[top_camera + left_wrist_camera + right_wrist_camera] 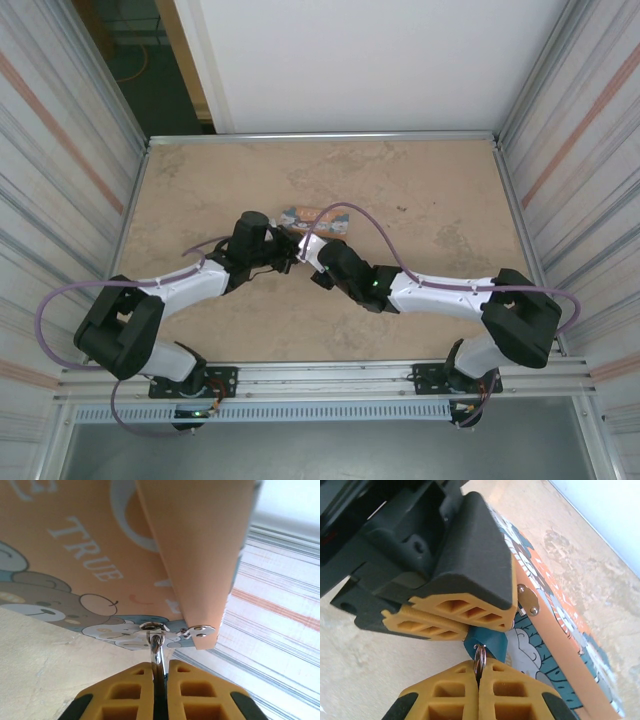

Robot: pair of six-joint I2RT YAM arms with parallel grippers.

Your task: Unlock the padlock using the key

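Top external cam is showing both arms reaching in over the table (430, 190) and meeting nose to nose just in front of the bear tin (318, 218).

Starting on the left: the left gripper (160, 667) is squeezing its yellow fingers together around a shiny metal loop (157, 647). That loop is running up through the silver hasp (150, 626) at the tin's lower edge, with the white "TRUE" lettering and cartoon bears showing just above it.

From the right wrist cam you can see those same fingers are clamping the padlock (489, 641). Its little teal body is peeking out just below them, right up against the tin's side.

Moving right, the right gripper (479, 666) is sitting directly below the padlock in that view. Its fingers are pressing tight together and pinching a small key ring (479, 655) that's touching the padlock's bottom end.
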